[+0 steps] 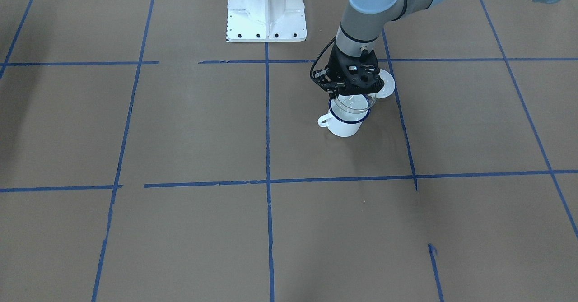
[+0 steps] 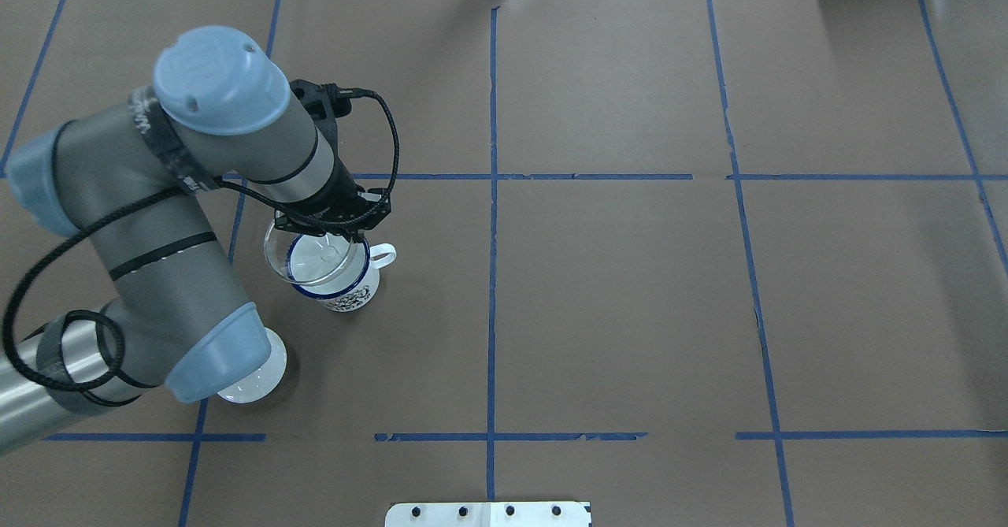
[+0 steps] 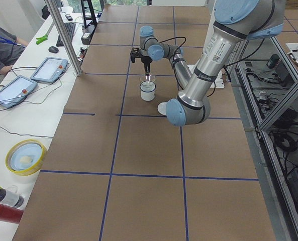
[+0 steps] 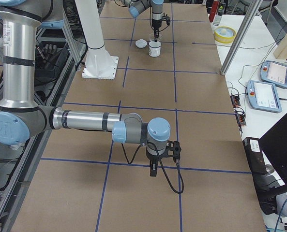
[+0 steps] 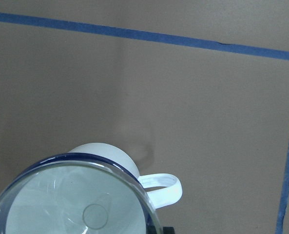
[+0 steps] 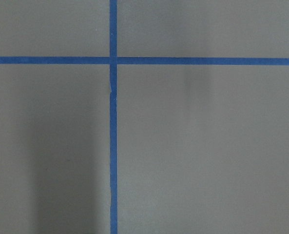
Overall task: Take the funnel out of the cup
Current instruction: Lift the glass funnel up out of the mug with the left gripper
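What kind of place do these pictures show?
Probably a robotics laboratory, not a home: the table is covered in brown paper with a blue tape grid, a teach pendant lies on the side bench, and an operator sits beside it.

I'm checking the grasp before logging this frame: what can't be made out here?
Left gripper: jaws hidden under its own body in the overhead and front views, so its hold on the funnel is unclear.
Funnel spout: clear plastic seen from above; its depth in the cup is unclear.
White lid: partly covered by the left arm, overhead view.
Right gripper: seen only in the right side view; empty, but whether open or closed is unclear.
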Motion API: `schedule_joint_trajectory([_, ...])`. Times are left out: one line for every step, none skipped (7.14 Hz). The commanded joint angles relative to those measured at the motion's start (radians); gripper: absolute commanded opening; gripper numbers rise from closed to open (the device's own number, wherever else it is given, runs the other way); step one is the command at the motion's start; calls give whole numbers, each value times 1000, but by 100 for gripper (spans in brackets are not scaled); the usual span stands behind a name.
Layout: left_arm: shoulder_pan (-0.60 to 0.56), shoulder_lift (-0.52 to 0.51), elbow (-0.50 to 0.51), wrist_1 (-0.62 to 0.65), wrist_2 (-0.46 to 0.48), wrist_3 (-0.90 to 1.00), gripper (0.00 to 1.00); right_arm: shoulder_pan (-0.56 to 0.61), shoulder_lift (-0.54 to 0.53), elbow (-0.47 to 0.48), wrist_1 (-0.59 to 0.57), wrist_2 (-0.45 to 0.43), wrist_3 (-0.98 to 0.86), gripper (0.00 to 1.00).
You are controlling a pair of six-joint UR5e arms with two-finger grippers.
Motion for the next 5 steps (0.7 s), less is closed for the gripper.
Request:
schedule_joint_trajectory([-110, -20, -116, 69, -1, -47, 0, 0, 0, -2, 0, 0, 0, 100])
schedule_joint_trajectory([-141, -22, -114, 7, 19, -175, 0, 0, 0, 0, 0, 0, 0, 100])
schedule_joint_trajectory([-149, -9, -85, -162, 147, -363, 0, 0, 0, 0, 0, 0, 0, 100])
schedule_joint_trajectory([-149, -8, 2, -311, 238, -508, 0, 0, 0, -2, 0, 0, 0, 100])
schedule_joint_trajectory([-149, -8, 90, -460, 347, -653, 0, 0, 0, 0, 0, 0, 0, 100])
